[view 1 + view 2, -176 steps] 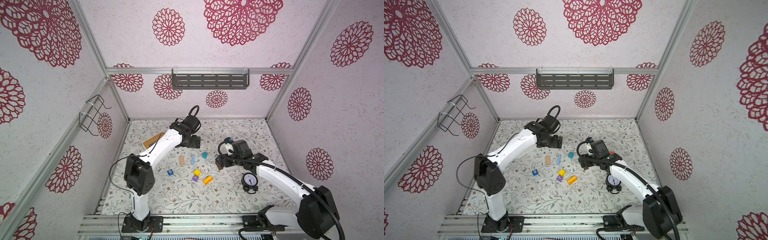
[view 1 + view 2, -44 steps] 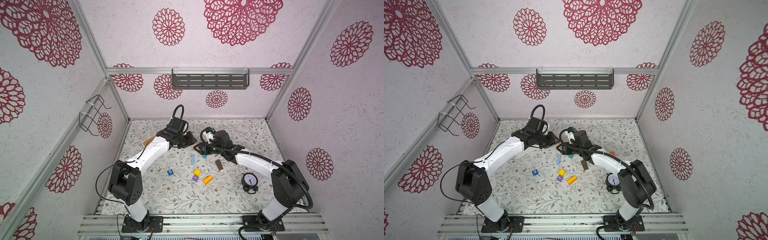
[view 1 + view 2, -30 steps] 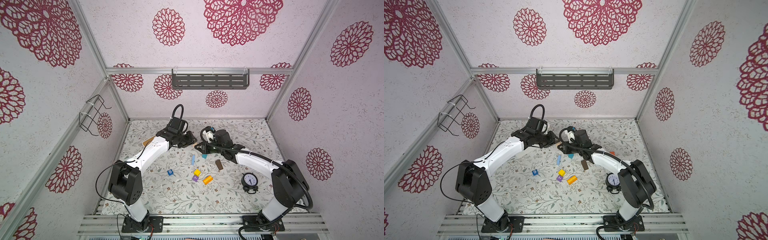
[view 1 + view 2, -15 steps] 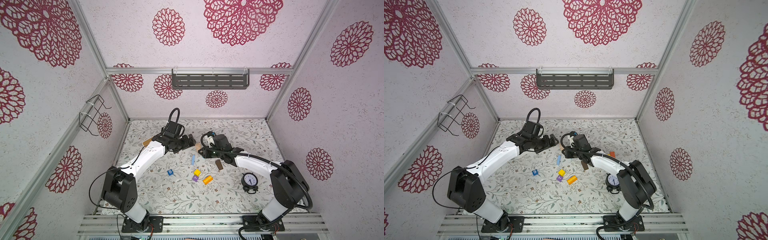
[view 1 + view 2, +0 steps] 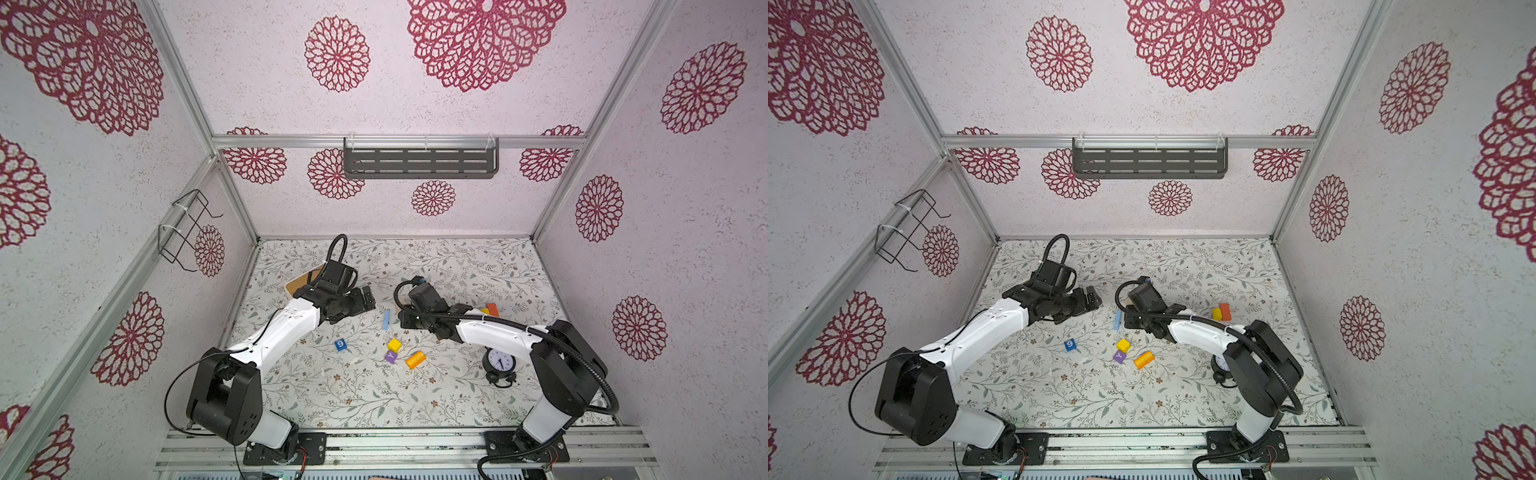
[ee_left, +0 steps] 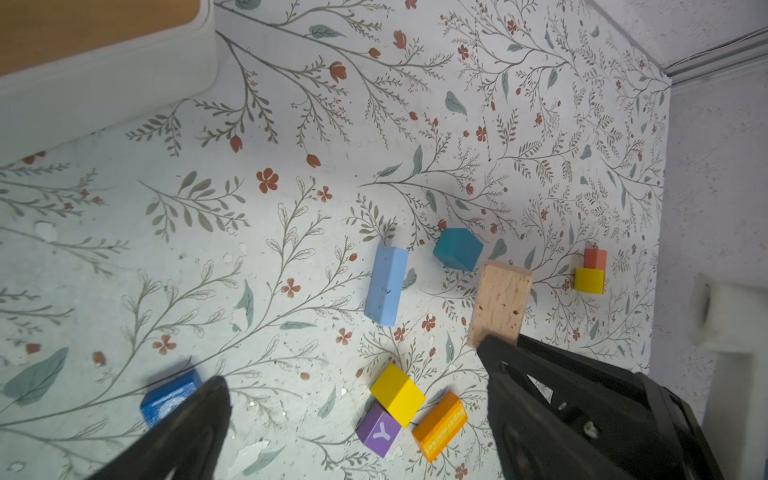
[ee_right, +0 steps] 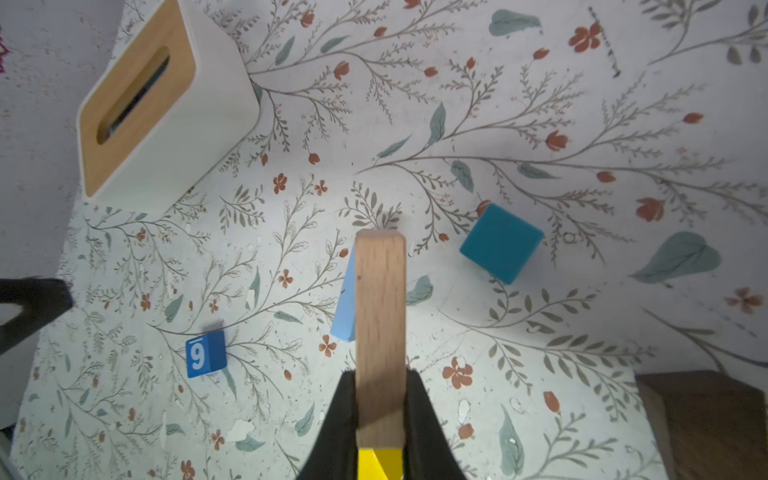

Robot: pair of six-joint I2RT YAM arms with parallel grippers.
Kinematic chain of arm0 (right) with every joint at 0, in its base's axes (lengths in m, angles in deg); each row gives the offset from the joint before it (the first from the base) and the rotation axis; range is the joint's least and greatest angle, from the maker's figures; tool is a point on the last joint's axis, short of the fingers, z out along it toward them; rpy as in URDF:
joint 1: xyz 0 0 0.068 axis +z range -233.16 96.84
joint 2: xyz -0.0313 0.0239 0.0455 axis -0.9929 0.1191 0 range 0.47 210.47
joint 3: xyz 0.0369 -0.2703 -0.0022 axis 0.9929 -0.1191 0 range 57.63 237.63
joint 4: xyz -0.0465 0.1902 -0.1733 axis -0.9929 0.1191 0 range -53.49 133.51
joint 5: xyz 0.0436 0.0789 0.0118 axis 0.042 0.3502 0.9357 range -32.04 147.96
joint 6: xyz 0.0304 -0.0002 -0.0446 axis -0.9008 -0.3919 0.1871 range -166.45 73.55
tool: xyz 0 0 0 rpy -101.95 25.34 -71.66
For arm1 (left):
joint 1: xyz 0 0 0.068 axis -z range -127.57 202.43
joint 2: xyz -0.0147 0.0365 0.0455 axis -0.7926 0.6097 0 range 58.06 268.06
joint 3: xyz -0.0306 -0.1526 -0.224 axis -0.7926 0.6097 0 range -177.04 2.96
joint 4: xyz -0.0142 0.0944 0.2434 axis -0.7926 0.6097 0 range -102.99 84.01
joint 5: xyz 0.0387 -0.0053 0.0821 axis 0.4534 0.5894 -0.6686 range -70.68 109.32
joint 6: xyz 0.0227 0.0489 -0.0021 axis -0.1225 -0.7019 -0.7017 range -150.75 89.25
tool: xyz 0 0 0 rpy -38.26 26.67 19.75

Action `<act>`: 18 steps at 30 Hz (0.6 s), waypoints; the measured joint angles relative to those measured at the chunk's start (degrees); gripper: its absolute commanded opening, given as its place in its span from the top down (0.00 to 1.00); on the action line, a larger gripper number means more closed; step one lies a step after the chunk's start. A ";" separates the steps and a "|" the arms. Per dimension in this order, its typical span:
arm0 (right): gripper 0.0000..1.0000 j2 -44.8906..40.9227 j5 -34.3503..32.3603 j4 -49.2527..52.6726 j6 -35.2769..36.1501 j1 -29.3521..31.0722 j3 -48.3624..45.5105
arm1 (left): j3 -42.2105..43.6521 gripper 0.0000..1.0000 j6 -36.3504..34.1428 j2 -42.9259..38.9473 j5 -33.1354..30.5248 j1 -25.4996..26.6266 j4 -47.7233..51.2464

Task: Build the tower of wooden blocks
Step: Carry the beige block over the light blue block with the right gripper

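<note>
My right gripper point(image 7: 380, 395) is shut on one end of a tan bar point(image 7: 380, 311), which hangs above the light blue bar point(image 7: 345, 307); the left wrist view also shows this tan bar point(image 6: 500, 303). My left gripper point(image 5: 365, 297) stands wide open and empty, left of it. Loose on the mat lie a teal cube point(image 7: 500, 243), a blue "9" cube point(image 5: 340, 344), a yellow cube point(image 5: 394, 345), a purple "Y" cube point(image 5: 390, 357) and an orange block point(image 5: 415, 360). A dark brown bar point(image 7: 702, 419) lies near my right arm. No tower is in view.
A white box with a wooden lid point(image 5: 303, 282) stands at the back left behind my left arm. A black alarm clock point(image 5: 500, 363) sits by the right arm's elbow. A small orange block and a yellow one point(image 5: 490, 309) lie side by side further right.
My left gripper has opened, let go of the tan bar and drawn back to the left. The right gripper has taken the bar and moved it a little forward.
</note>
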 measured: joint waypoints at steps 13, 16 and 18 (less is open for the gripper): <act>0.93 6.29 -7.19 3.19 -4.98 2.34 3.15 | 7.50 0.02 -0.83 -4.20 -0.85 -0.70 -1.95; 0.93 7.52 -8.46 3.76 -5.57 2.60 4.70 | 8.90 0.02 -0.81 -5.64 -1.11 -0.72 -2.27; 0.93 8.68 -9.09 4.20 -5.86 2.80 5.84 | 9.53 0.02 -0.81 -6.21 -1.20 -0.72 -2.49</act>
